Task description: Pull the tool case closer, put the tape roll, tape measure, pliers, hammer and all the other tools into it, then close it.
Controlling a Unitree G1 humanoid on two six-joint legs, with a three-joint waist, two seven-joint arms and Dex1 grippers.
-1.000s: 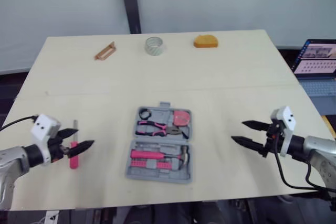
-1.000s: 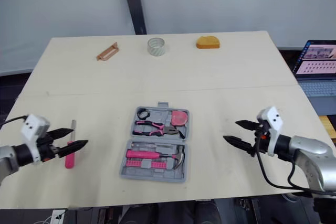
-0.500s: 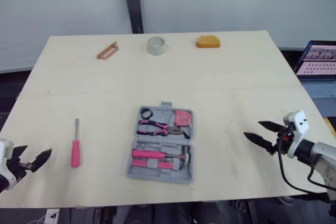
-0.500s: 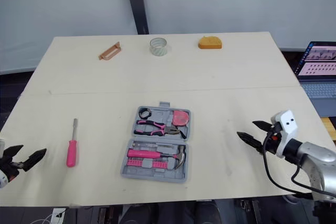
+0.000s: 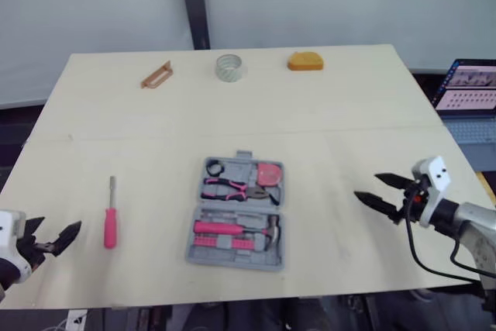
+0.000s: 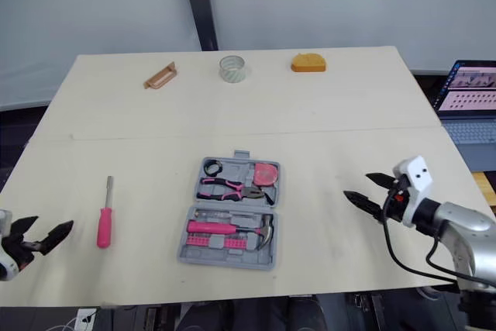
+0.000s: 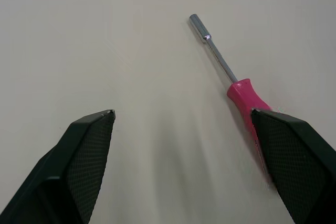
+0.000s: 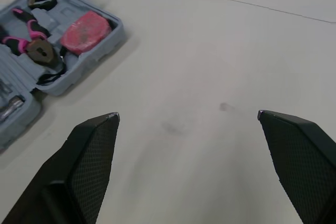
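Note:
The grey tool case [image 5: 273,205] lies open in the middle of the table. It holds pink pliers [image 5: 232,188], a red tape measure [image 5: 269,174], a pink hammer [image 5: 232,229] and a small black ring [image 5: 215,167]. A pink screwdriver [image 5: 111,221] lies on the table left of the case. My left gripper [image 5: 58,229] is open at the front left edge, just short of the screwdriver [image 7: 239,90]. My right gripper [image 5: 366,185] is open and empty, right of the case [image 8: 118,35]. A clear tape roll [image 5: 229,67] sits at the far edge.
At the far edge, an orange object [image 5: 305,60] lies right of the tape roll and a brown handle-shaped piece [image 5: 156,75] to its left. A laptop [image 5: 469,87] stands beyond the table's right side. Bare tabletop surrounds the case.
My left gripper pulled back from over the screwdriver to the front left edge, and the screwdriver stays on the table. My right gripper drew away to the right, then edged back a little.

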